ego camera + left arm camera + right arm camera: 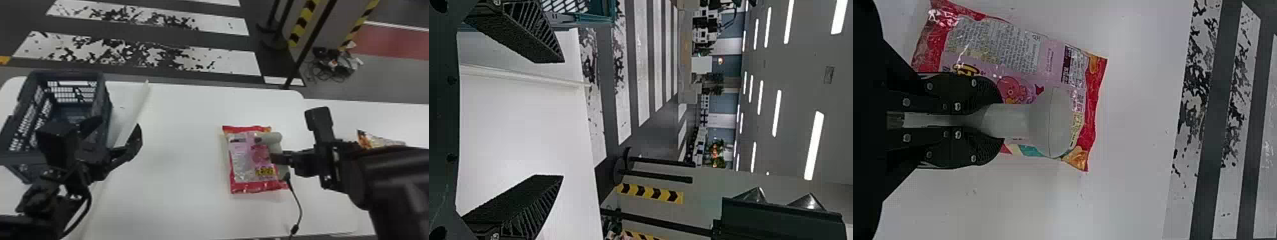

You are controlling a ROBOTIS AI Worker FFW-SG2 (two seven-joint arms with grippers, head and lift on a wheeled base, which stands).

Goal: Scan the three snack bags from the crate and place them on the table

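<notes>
A red and pink snack bag (245,159) lies flat on the white table (178,153), its printed back facing up. Over its right side is my right gripper (281,158), shut on a grey handheld scanner (274,138) with a cable. In the right wrist view the right gripper (995,120) clasps the scanner's handle (1013,120), and the scanner head covers part of the bag (993,50). Beside and partly over the crate (102,127), my left gripper (116,134) stands open and holds nothing; in the left wrist view the left gripper (561,120) has its fingers wide apart.
Another snack bag (378,140) lies at the far right, partly behind the right arm. A raised white strip (134,118) runs along the table beside the crate. Barrier posts (306,48) and a pile of cables (335,65) are on the floor beyond.
</notes>
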